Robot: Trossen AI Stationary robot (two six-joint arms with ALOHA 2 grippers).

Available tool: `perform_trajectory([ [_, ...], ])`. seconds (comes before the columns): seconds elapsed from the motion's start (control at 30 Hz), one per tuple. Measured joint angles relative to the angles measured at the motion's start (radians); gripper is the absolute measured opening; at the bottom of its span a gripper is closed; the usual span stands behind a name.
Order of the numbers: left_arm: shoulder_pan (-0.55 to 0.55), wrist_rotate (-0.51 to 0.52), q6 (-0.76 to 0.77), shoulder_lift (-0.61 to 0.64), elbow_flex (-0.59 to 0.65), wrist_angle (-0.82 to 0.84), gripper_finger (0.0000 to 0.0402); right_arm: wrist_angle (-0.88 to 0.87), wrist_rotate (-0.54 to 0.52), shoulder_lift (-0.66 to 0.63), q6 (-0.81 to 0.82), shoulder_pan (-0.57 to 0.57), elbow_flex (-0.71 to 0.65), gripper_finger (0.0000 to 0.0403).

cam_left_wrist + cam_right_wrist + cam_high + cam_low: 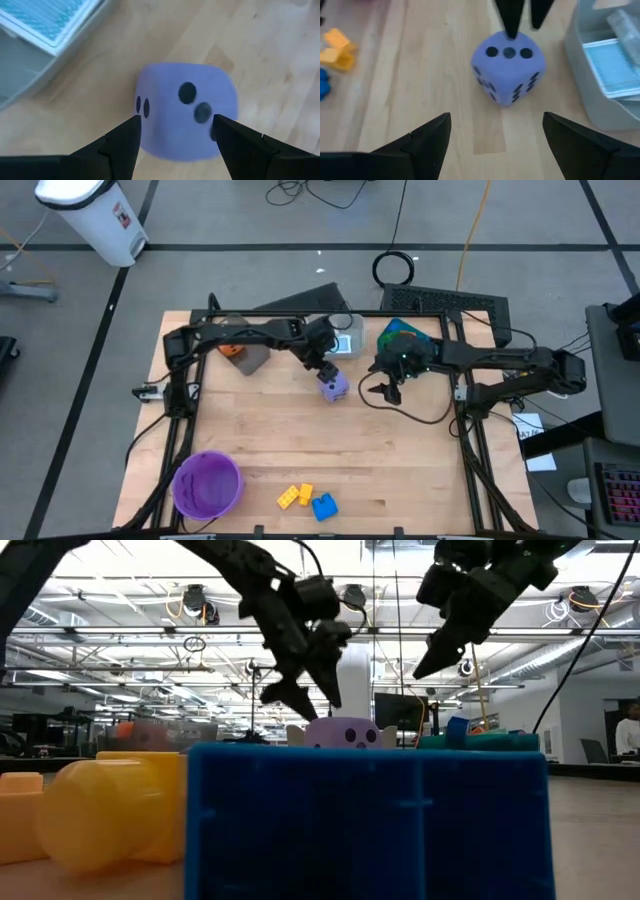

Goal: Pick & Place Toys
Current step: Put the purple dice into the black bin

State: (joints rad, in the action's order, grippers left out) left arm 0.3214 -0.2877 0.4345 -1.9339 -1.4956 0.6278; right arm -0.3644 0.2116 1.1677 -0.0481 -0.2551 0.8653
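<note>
From above, I saw the purple die on the wooden table, near the far middle. The left gripper was right over it, and the right gripper waited just beside it. Yellow bricks and a blue brick lay at the near edge, by the purple bowl.

From table height, both grippers hung above the die.

My left wrist camera showed its fingers apart, standing on both sides of the die, not pressing it.

My right wrist camera showed wide open fingers, holding nothing, the die ahead beside a grey bin.
</note>
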Motion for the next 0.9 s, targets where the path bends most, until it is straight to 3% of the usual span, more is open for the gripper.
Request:
perform_trajectory([
  [0.3,0.000,-0.079,-0.061,-0.076,-0.002,-0.049,0.0255,-0.002,-0.002,-0.015,0.040,0.002,-0.043,0.0304],
  [0.47,0.010,-0.200,-0.056,-0.122,-0.006,-0.068,0.0255,-0.007,-0.002,-0.015,0.044,0.002,-0.052,0.0304],
  [0.7,0.003,-0.246,-0.042,-0.163,-0.006,-0.073,0.0254,-0.006,-0.002,-0.015,0.044,0.002,-0.052,0.0304],
  [0.8,0.002,-0.246,-0.020,-0.164,-0.005,-0.070,0.0232,-0.006,-0.002,-0.015,0.043,0.002,-0.052,0.0304],
  [0.9,0.002,-0.246,-0.006,-0.165,-0.005,-0.071,0.0185,-0.006,-0.002,-0.015,0.044,0.002,-0.052,0.0304],
])
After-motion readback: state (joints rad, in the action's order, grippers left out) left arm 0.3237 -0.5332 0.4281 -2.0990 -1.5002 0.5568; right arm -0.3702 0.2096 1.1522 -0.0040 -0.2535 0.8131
